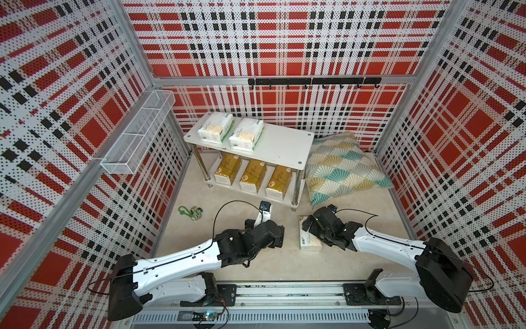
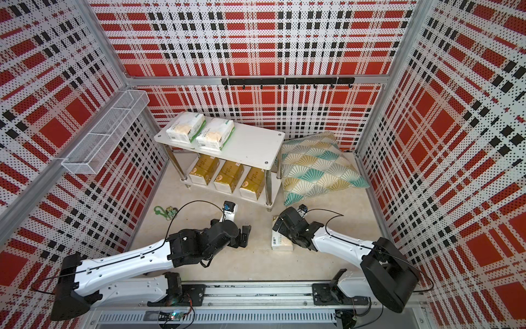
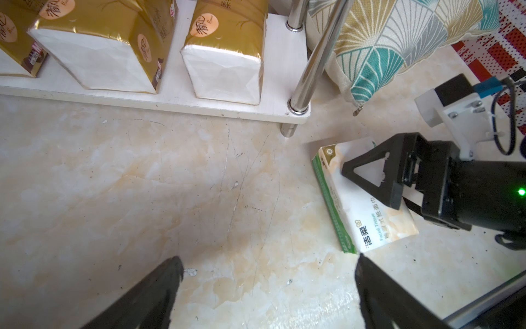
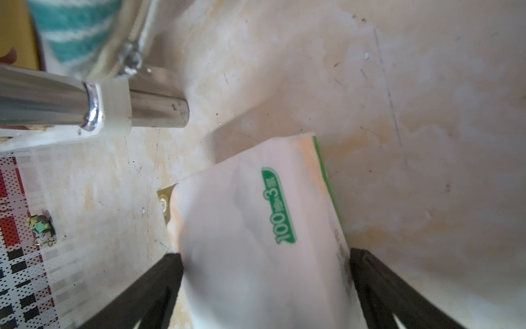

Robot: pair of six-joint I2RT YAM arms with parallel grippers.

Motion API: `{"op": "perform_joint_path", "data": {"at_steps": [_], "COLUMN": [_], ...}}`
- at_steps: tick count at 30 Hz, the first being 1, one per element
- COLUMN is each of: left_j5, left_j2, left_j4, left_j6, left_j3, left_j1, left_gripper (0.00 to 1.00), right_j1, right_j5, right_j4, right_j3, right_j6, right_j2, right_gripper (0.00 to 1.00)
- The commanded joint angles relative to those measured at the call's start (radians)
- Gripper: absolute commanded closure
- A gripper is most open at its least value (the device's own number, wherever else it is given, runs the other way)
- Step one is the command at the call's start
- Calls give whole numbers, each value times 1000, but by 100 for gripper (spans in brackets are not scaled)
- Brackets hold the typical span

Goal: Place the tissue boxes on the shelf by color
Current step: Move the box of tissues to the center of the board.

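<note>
Between 3 plaid walls [image 1: 284, 42], marbled beige floor [image 1: 284, 262] (scuffed) carries the shelf [image 1: 284, 146].

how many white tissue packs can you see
3. Two white packs sit side by side on the top board of the shelf; the third pack lies on the floor, straddled by the right pincer. None seems hidden.

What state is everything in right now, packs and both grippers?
Left gripper: open, empty, over bare floor.
Third white pack: on the floor, not yet shelved.
Right gripper: fingers flanking that pack; open, not gripping yet.
Two white packs: lying side by side on the shelf top board.
Three gold packs: in a row on the lower board.
</note>
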Motion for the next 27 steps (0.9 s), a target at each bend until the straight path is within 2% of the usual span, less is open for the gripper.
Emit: {"op": "perform_joint_path", "data": {"at_steps": [1, 13, 27], "left_j5": [11, 17, 30], "left_j2": [4, 48, 108], "left_j4": [14, 44, 121], "left_j6": [-9, -40, -104], "left_j3": [-10, -51, -95], "left_j1": [-13, -52, -92], "left_gripper": [1, 1, 1], "right_j1": [27, 91, 122], "right_j5": [10, 13, -69], "right_j4": [21, 67, 121], "right_j3": [31, 79, 117], "right_j6": [47, 136, 193], "right_j2": [25, 66, 105], "right_gripper": [0, 0, 0]}}
